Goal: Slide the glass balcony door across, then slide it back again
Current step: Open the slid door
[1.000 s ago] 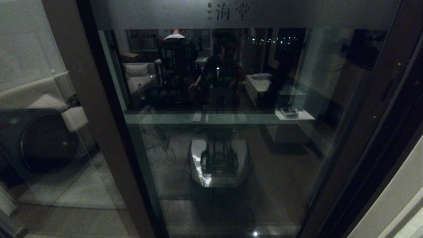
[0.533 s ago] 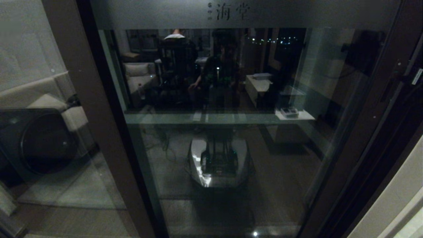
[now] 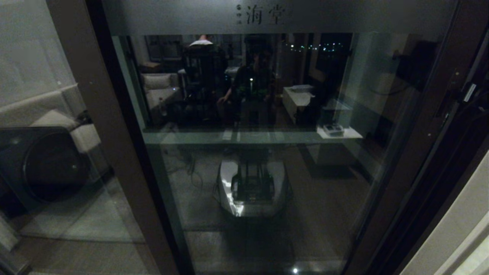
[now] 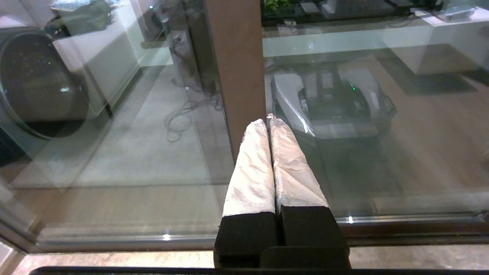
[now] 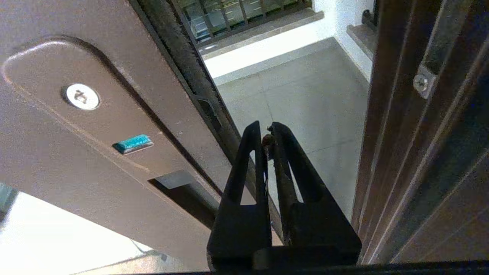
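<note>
Fingers of the right gripper are pressing together, empty, poking into the gap beside the glass balcony door stile's edge. The left gripper is pointing, fingers closed, toward the fixed panel's brown stile.

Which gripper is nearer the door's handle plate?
Right. The right gripper sits beside the handle plate at the door's open edge; the left gripper faces a plain brown stile elsewhere.

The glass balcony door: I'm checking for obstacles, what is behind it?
Past the glass balcony door, the right pincer, shut, points at grey balcony floor and railing bars. Reflections hide the rest.
</note>
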Controlling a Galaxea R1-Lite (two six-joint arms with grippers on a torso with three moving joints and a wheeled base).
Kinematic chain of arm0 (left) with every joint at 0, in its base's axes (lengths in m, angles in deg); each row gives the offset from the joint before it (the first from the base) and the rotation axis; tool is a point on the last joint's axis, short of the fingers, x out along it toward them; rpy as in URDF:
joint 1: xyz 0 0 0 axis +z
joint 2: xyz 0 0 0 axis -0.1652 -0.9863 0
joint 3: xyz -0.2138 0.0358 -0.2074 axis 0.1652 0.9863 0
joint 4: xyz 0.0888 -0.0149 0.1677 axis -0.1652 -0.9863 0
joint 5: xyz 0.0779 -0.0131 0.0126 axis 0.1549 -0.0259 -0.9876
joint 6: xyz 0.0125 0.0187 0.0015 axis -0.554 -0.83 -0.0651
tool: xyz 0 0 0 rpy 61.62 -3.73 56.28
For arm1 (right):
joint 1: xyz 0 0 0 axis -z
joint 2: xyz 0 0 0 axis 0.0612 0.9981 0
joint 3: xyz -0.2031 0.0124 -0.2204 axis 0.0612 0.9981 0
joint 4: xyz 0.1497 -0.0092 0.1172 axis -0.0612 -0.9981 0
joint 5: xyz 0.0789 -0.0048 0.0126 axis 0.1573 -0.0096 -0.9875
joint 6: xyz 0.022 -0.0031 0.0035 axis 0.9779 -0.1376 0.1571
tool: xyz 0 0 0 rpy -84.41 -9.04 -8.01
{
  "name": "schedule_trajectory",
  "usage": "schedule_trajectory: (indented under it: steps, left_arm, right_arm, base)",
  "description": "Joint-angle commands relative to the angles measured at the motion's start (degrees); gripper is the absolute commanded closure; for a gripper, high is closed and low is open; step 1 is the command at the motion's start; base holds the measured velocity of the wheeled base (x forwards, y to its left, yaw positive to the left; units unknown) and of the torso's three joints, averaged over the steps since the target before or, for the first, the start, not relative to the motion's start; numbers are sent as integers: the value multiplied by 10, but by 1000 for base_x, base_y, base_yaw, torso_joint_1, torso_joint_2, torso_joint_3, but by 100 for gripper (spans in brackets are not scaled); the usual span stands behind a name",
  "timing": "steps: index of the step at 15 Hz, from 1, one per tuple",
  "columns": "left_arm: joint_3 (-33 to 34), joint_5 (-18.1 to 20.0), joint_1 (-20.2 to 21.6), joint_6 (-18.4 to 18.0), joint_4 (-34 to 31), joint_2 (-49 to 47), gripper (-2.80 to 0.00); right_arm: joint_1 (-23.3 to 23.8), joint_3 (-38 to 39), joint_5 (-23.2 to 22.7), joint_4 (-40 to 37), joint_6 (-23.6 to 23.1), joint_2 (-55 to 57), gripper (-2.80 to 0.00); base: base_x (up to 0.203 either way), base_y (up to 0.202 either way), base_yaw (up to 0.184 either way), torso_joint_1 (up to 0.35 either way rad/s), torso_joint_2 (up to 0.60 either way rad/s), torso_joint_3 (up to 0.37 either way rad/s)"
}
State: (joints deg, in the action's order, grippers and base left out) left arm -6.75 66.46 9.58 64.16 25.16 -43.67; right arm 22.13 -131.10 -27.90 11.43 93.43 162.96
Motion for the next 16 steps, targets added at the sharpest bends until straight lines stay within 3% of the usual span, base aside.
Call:
schedule_trajectory:
  steps: [1, 12, 16]
  left_arm:
    - [0, 0, 0, 0, 0, 0, 0]
    - [0, 0, 0, 0, 0, 0, 0]
    - [0, 0, 0, 0, 0, 0, 0]
  right_arm:
    - [-9, 2, -6, -1, -1, 1, 0]
    - [-31, 13, -1, 4, 1, -6, 0]
    - [-55, 36, 37, 37, 0, -9, 0]
  base:
    - [0, 0, 0, 0, 0, 0]
    - [0, 0, 0, 0, 0, 0]
    - [0, 0, 0, 0, 0, 0]
